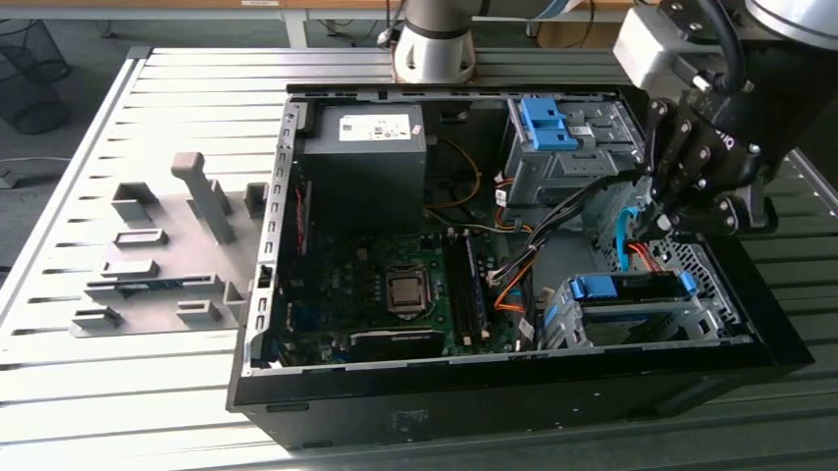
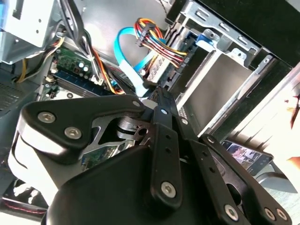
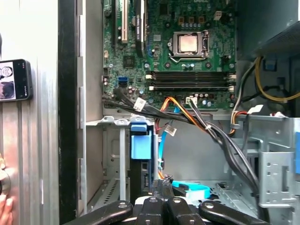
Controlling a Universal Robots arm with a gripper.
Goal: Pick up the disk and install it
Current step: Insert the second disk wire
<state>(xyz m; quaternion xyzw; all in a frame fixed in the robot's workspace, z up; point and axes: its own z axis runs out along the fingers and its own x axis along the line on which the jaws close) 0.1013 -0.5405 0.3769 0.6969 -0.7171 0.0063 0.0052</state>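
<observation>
The disk (image 1: 631,291), silver with a blue frame, sits in the lower drive cage (image 1: 563,319) at the front right corner of the open computer case (image 1: 262,324). In the first wrist view its blue frame end (image 3: 140,140) shows edge-on in the cage slot. My gripper (image 1: 651,228) hangs inside the case just above that cage, next to a cyan ribbon cable (image 1: 625,224). Its black fingers (image 3: 162,183) are pressed together with nothing seen between them. In the second wrist view the gripper (image 2: 153,89) points at the cyan cable (image 2: 127,55) beside the cage.
A black power supply box (image 1: 367,157) and the motherboard (image 1: 392,285) fill the case's middle. An upper cage holds a blue bracket (image 1: 541,120). Coloured wire bundles (image 2: 157,40) cross near the gripper. Grey fixtures (image 1: 171,265) stand on the slatted table at the exterior view's left. A phone (image 3: 15,79) and a person's hand (image 3: 3,208) lie outside the case wall.
</observation>
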